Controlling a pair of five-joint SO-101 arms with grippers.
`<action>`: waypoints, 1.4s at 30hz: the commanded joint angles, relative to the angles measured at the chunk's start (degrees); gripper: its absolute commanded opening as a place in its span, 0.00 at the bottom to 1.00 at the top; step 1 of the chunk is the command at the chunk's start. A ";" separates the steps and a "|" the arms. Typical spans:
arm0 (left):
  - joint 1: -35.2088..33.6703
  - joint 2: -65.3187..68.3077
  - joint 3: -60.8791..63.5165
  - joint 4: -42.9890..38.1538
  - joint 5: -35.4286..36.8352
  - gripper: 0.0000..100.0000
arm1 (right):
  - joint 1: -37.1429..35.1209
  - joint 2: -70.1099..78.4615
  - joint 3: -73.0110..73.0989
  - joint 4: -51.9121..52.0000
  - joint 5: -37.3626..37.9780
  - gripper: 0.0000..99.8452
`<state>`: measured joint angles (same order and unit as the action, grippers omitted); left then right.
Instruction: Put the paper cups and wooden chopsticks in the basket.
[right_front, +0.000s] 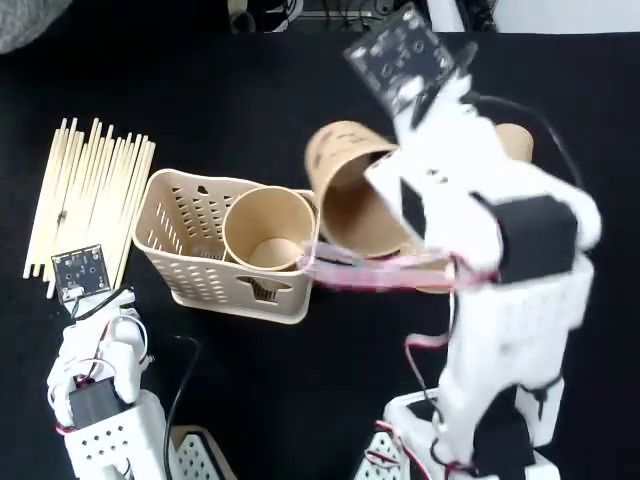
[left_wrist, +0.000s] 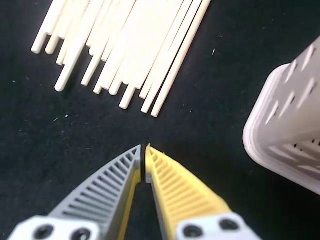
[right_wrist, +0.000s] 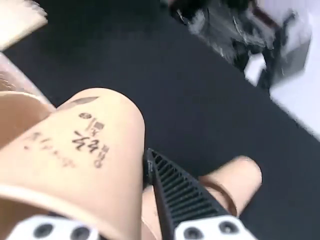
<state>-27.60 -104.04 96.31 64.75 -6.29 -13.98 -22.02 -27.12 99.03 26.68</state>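
A black worktop (right_front: 250, 80) carries everything. The right arm (right_front: 500, 270) rises from the near right and leans toward the far middle. The beige slotted basket (right_front: 185, 215) stands left of centre, and in the left wrist view its wall (left_wrist: 285, 125) shows. The wooden chopsticks (right_front: 90, 190) lie in a loose, flat bundle on the worktop at the far left, just beside the basket's left end and outside it. The left arm (right_front: 100, 390) sits at the near left.

One paper cup (right_front: 268, 228) stands upright inside the basket, at its right end. A second paper cup (right_front: 345, 175) is tilted just to the right of the basket, with its base toward the far left. The right end effector (right_wrist: 125, 160) grips this cup (right_wrist: 85, 150), with the black finger (right_wrist: 180, 195) against the outside of its wall. A third cup (right_front: 515, 140) lies on its side farther right, partly hidden by the right arm.

The left end effector (left_wrist: 145, 150) is closed and empty, its tips meeting. It hangs over bare worktop near the chopsticks' (left_wrist: 125, 45) near ends and apart from them.
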 joint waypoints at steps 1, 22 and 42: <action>-0.13 -0.44 1.01 -0.35 -0.62 0.03 | -3.52 -1.54 -3.21 2.11 -2.90 0.01; -0.13 -0.44 1.01 -0.35 -0.62 0.03 | -14.59 -6.20 21.58 -5.54 -4.57 0.01; -0.13 -0.44 1.01 -0.35 -0.62 0.03 | -14.59 -6.11 30.64 -21.71 -3.25 0.31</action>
<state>-27.60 -104.04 96.31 64.75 -6.37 -27.96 -28.18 3.65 79.87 23.43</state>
